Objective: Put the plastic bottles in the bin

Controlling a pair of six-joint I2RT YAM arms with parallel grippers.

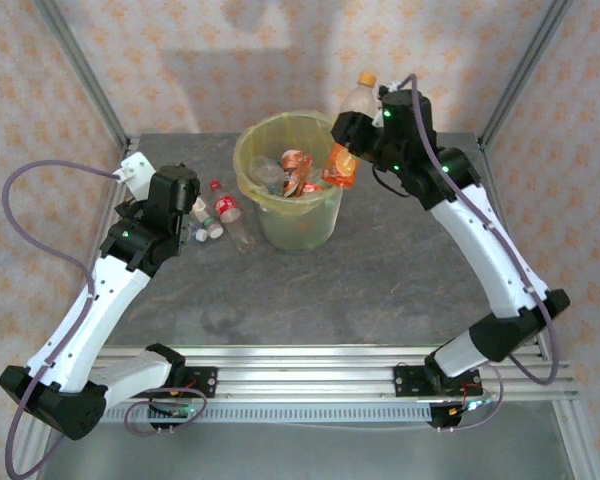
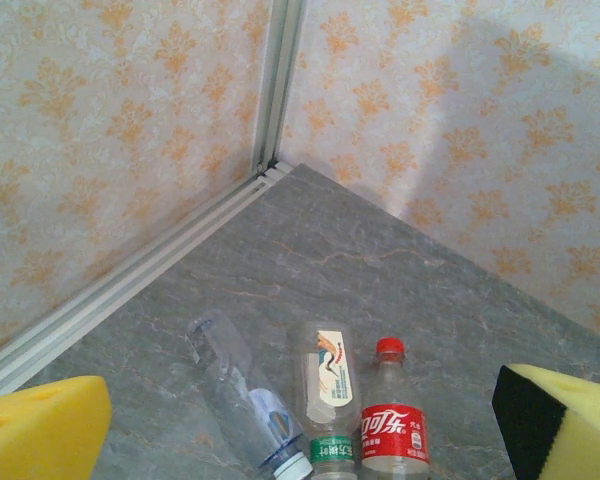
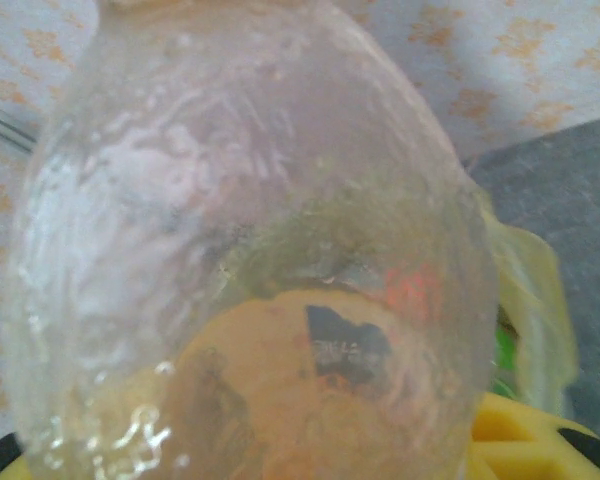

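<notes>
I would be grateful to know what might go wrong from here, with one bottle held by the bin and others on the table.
1. The right gripper holds the orange-capped bottle over the right rim of the bin, not its middle; if released here, it might strike the rim and fall outside.
2. The red-labelled bottle, green-labelled bottle and clear bottle lie close side by side under the open left gripper; closing may catch two or shove one away.
</notes>
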